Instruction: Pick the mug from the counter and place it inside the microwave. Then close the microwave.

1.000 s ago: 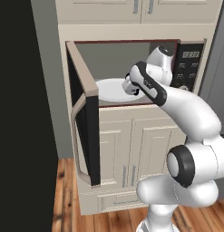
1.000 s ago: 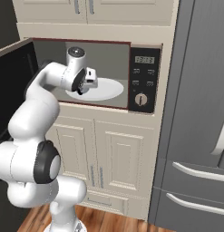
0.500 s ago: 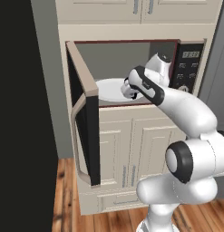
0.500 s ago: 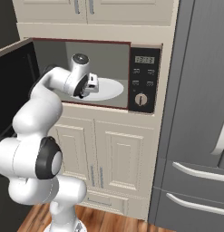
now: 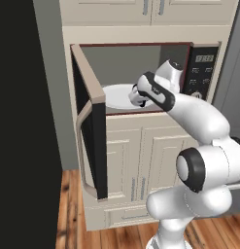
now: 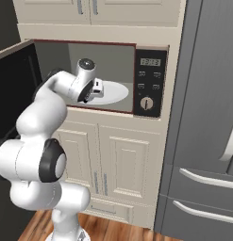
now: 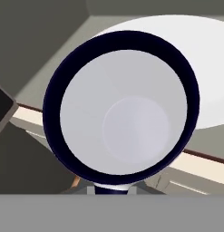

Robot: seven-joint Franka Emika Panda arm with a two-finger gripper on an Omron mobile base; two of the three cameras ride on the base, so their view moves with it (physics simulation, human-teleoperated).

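The microwave (image 5: 141,53) stands open, its tan-framed dark-glass door (image 5: 91,131) swung out to the left. My gripper (image 5: 135,96) hangs at the front of the opening, over the near edge of the white turntable (image 5: 116,92). It is shut on the mug (image 7: 127,122), which the hand view shows from above: a dark rim around a pale grey inside, with the turntable (image 7: 204,68) behind it. In the right base view the gripper (image 6: 95,88) sits over the left end of the turntable (image 6: 115,92). The fingertips are hidden by the mug. The marbled counter is out of view.
The black control panel (image 6: 148,82) with its dial closes off the right side of the cavity. Cream cabinet fronts (image 5: 141,165) run below and above. A grey fridge (image 6: 207,141) stands at the right. The door's curved handle (image 5: 81,146) juts out to the left.
My hand with the mug has come a little lower over the turntable. The door has not moved.
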